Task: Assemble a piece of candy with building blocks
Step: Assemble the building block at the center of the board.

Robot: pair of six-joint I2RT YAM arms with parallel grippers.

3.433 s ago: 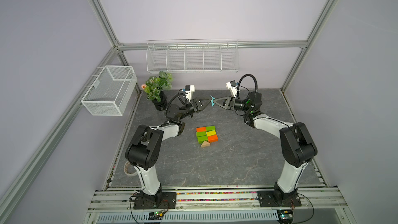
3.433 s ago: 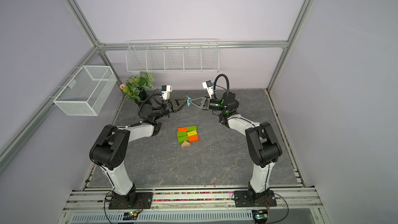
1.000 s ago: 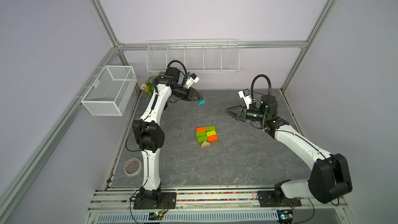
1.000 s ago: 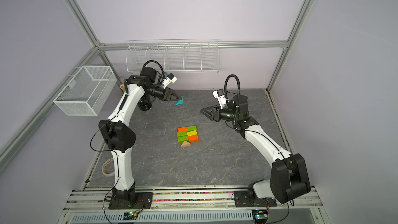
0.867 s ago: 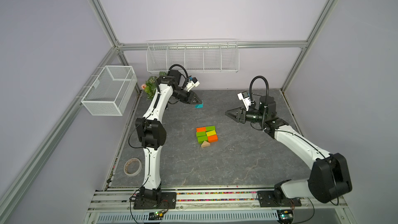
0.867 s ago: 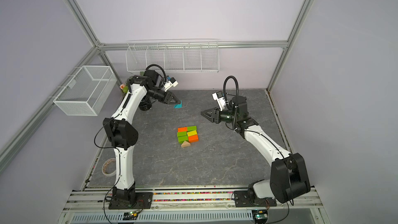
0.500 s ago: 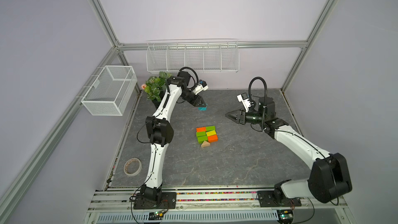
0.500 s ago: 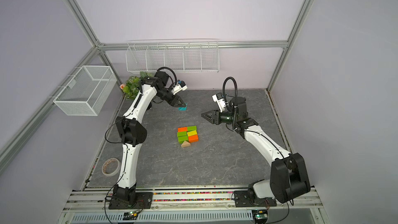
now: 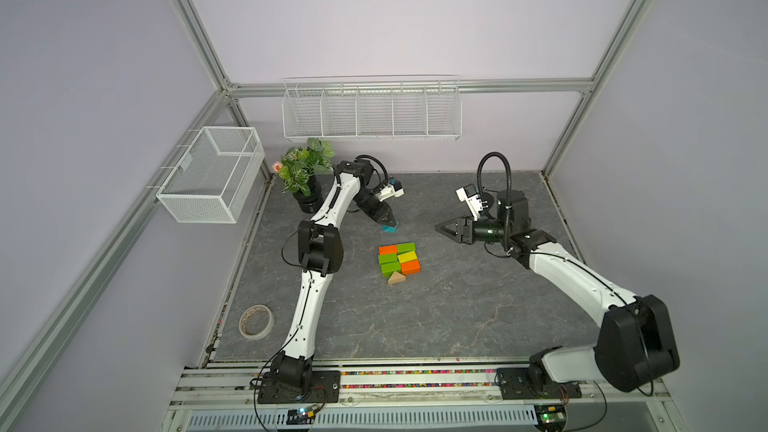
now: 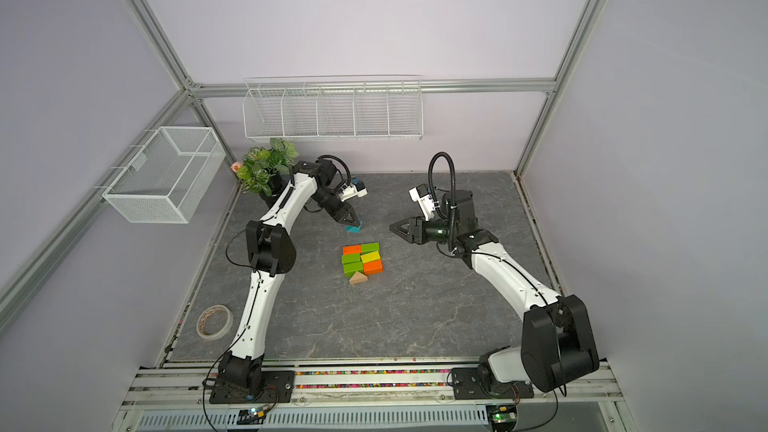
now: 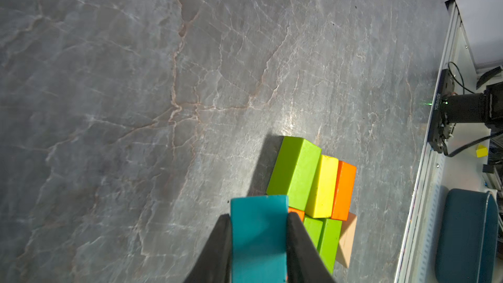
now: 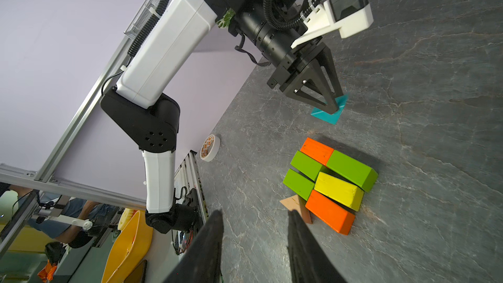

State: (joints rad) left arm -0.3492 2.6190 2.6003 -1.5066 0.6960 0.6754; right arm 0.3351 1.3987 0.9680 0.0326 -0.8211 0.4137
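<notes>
Both top views: bimanual cell seen from above, with the grey stone-patterned table carrying the building blocks.

Left gripper: angled down toward the table, jaws narrowed onto the teal triangle. In the left wrist view, teal triangle pinched flat between the two black fingers, projecting past the left gripper at the tips. Contact between triangle and table: cannot tell.

Just beyond those fingertips, apart from the held triangle by a narrow strip of bare table: the unfinished piece of candy, a flat two-by-three rectangle. Nearest the left gripper, an orange brick beside a green brick; next row, green and yellow; farthest row, green and orange. Tan triangle touching the rectangle's far end, opposite the left gripper.

Right gripper: held level above the table, tips pointed toward the left gripper, well apart from it. In the right wrist view, right gripper with jaws parted midway and nothing between them; ahead of it, the rectangle, the tan triangle, then the left gripper with the teal triangle.

Behind the left gripper, a potted plant; far back along its arm, a tape roll.
</notes>
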